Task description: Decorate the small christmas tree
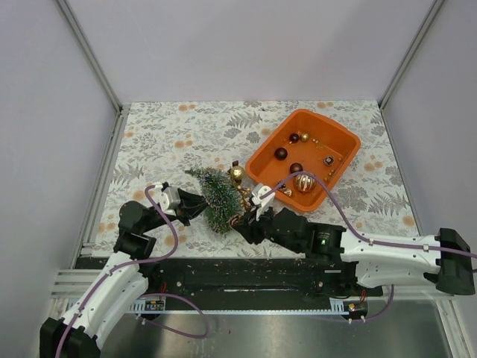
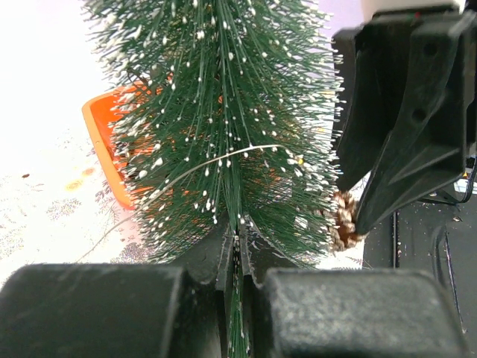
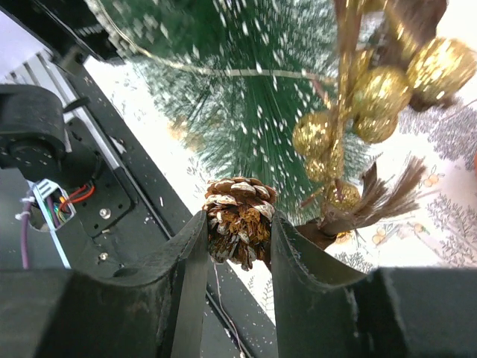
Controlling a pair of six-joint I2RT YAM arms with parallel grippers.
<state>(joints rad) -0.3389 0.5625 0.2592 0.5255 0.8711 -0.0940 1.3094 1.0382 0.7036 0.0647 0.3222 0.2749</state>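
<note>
The small christmas tree (image 1: 218, 195) is dark green and frosted, and lies tilted over the patterned mat. My left gripper (image 1: 195, 206) is shut on its lower branches; the left wrist view shows the tree (image 2: 223, 127) rising from between the closed jaws. My right gripper (image 1: 240, 223) is shut on a brown pine cone (image 3: 240, 219) and holds it against the tree's lower edge. The pine cone also shows in the left wrist view (image 2: 343, 218). A gold berry sprig (image 3: 350, 112) leans against the tree, and a gold bauble (image 1: 236, 174) sits by its upper side.
An orange tub (image 1: 339, 171) stands at the back right, holding dark red, gold and striped baubles (image 1: 303, 182). The black rail of the arm bases (image 1: 246, 276) runs along the near edge. Grey walls enclose the table.
</note>
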